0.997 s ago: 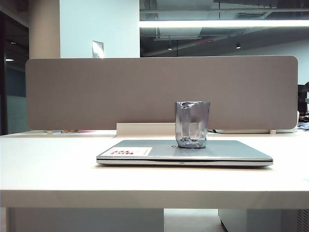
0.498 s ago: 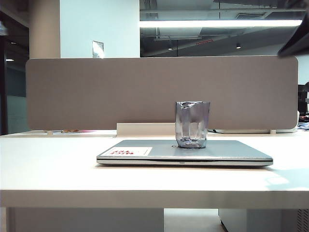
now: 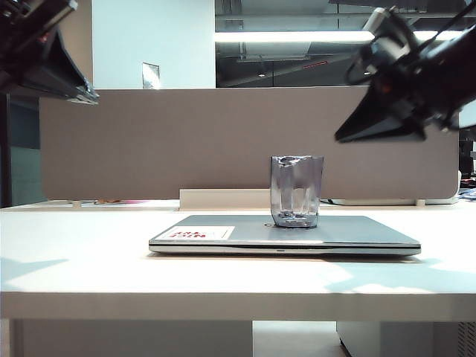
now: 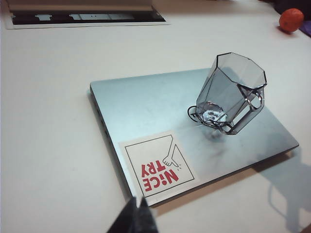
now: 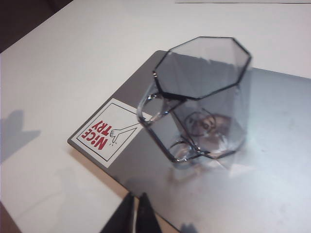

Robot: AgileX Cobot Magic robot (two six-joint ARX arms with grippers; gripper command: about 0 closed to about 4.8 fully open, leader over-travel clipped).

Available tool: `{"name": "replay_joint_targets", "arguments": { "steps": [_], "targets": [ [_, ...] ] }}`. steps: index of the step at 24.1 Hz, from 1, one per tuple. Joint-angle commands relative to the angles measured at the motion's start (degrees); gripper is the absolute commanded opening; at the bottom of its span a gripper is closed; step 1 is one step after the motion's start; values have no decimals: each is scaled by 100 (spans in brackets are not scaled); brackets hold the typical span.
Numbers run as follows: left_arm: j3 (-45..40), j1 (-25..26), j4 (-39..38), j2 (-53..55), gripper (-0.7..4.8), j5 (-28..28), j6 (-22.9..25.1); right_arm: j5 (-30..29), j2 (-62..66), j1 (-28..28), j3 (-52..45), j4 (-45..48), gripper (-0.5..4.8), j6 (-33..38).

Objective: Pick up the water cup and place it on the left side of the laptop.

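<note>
Cup upright on laptop. Right pincer almost pressed together, left pincer pressed together, both empty above counter: spread right wider, clamp cup walls.

The water cup is clear smoky plastic (glossy, faceted) on the laptop, matt brushed-looking metal.

white desk | grey divider panel | ceiling strip light
</note>
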Motion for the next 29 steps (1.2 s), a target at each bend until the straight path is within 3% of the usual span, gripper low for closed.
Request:
{"name": "replay_joint_targets", "arguments": {
  "steps": [1, 3, 10, 17, 29],
  "targets": [
    [26, -26, 39, 61, -6, -219, 85, -9, 470, 155, 35, 654, 113, -39],
    [26, -26, 50, 61, -6, -221, 319, 0, 866, 234, 94, 807, 127, -44],
    [26, -26, 24, 61, -6, -264, 363, 72, 1768, 669, 756, 807, 127, -575],
    [26, -26, -63, 59, -6, -264, 448, 837, 1996, 686, 992, 734, 127, -614],
    [26, -26, -70, 59, -6, -369, 555, 483, 2149, 739, 1008, 1178, 125, -614]
  ]
}}
